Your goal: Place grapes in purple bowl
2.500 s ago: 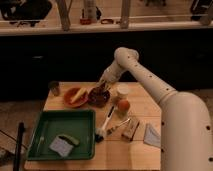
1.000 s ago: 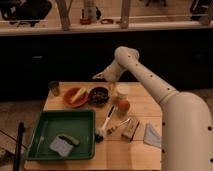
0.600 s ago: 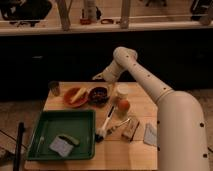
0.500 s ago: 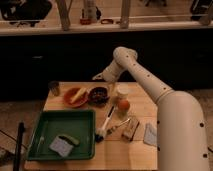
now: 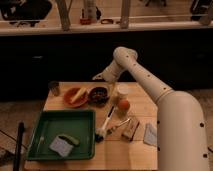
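The purple bowl stands on the wooden table, right of the orange bowl that holds a yellow item. A dark reddish cluster, the grapes, lies inside the purple bowl. My gripper hangs above the purple bowl's back rim, clear of it, at the end of the white arm that reaches in from the right. Nothing shows in the gripper.
A round orange fruit and a pale cup stand right of the purple bowl. A small dark cup is at the back left. A green tray with a sponge fills the front left. A brush, a brown block and a napkin lie front right.
2.5 s ago the gripper was down at the purple bowl. It has since risen and drawn back to the left above it, and the grapes stay in the bowl.
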Robot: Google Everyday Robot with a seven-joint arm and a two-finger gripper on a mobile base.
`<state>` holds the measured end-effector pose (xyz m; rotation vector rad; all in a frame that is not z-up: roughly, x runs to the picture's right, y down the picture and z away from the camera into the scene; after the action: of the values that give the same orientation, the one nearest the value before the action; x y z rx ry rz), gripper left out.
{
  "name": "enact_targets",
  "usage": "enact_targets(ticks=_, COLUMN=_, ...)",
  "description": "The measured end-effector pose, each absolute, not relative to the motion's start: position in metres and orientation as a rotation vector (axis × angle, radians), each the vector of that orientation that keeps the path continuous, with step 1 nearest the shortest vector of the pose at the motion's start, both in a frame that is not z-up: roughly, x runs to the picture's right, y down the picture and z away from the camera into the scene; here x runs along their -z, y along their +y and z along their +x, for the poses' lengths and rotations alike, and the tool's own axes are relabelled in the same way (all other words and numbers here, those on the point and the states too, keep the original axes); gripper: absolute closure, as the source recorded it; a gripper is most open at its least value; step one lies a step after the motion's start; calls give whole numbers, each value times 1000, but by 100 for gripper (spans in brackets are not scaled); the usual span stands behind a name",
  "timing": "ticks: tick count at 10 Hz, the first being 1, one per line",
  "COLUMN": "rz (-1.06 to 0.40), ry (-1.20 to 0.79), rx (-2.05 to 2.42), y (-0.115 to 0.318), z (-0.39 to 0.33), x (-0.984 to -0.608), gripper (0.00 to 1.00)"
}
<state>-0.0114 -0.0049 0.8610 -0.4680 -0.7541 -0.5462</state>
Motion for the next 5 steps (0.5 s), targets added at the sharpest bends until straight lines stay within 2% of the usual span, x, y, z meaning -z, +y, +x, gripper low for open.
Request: enact_targets(ticks=5, rz=-469, ry=-755, rx=545, y=-4, z=-11, x=-862, gripper=20)
